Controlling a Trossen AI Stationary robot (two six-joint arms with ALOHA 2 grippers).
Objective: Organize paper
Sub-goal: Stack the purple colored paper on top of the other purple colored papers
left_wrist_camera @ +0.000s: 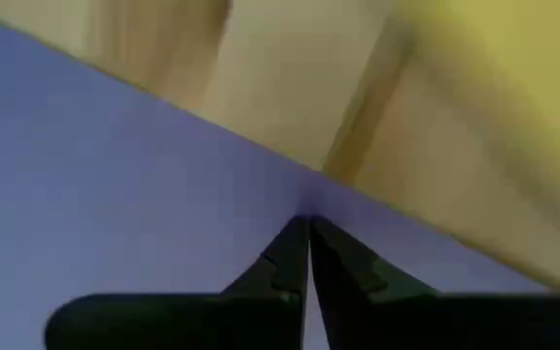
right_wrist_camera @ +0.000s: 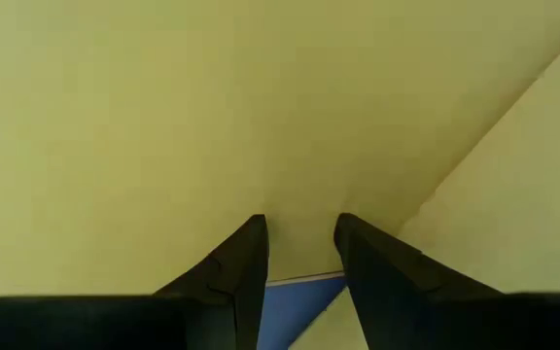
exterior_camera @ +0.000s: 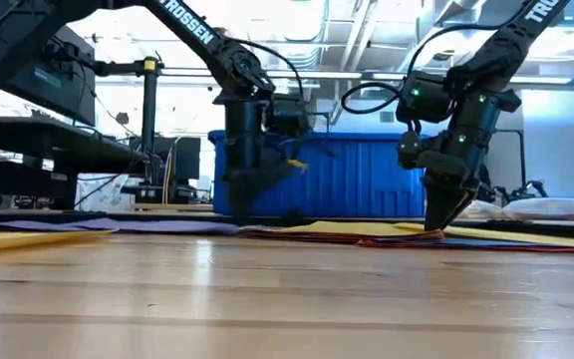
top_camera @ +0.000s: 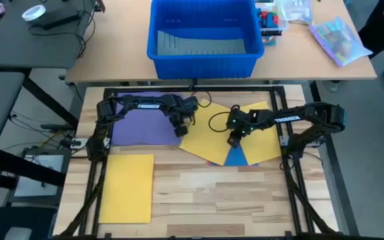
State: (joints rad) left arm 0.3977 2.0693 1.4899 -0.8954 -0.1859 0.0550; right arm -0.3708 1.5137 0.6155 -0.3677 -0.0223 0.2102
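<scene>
My left gripper (top_camera: 181, 131) is down at the right edge of the purple sheet (top_camera: 142, 127), which lies toward the far left of the desk (top_camera: 199, 200); its fingers (left_wrist_camera: 290, 262) are pinched tight together with the tips on the purple paper. My right gripper (top_camera: 234, 141) stands on the yellow sheets (top_camera: 209, 143) at the desk's middle, fingers (right_wrist_camera: 236, 262) a little apart, tips beside a blue sheet (top_camera: 236, 158) peeking out beneath. Another yellow sheet (top_camera: 127, 188) lies alone near the front left corner.
</scene>
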